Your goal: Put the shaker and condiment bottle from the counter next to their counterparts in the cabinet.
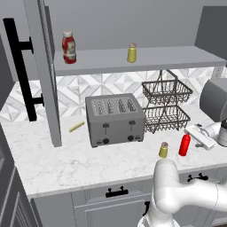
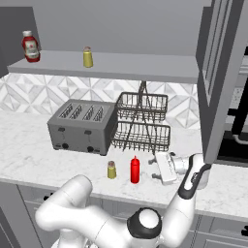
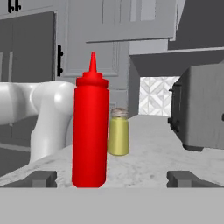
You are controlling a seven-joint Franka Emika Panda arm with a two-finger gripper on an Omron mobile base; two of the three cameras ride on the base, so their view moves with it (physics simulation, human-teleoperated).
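Observation:
The slim red condiment bottle (image 1: pixel 185 145) (image 2: pixel 135 169) stands upright near the counter's (image 1: pixel 66 164) front edge. The small olive shaker (image 1: pixel 163 150) (image 2: pixel 112 170) stands just to its left. My gripper (image 2: pixel 156 167) (image 1: pixel 191 137) lies level over the counter, right of the bottle, and points at it. In the hand view the bottle (image 3: pixel 90 131) rises close ahead, left of centre between the open fingertips (image 3: pixel 41 178). The shaker (image 3: pixel 118 133) sits behind it. On the cabinet shelf (image 1: pixel 155 60) stand a dark-red ketchup bottle (image 1: pixel 68 47) (image 2: pixel 30 46) and a yellow shaker (image 1: pixel 131 53) (image 2: pixel 87 57).
A grey toaster (image 1: pixel 114 119) (image 2: pixel 82 126) and a two-tier wire basket rack (image 1: pixel 165 106) (image 2: pixel 143 121) stand behind the bottle and shaker. The open cabinet door (image 1: pixel 44 71) with its black handle hangs at the left. A small yellow stick (image 1: pixel 76 126) lies beside the toaster.

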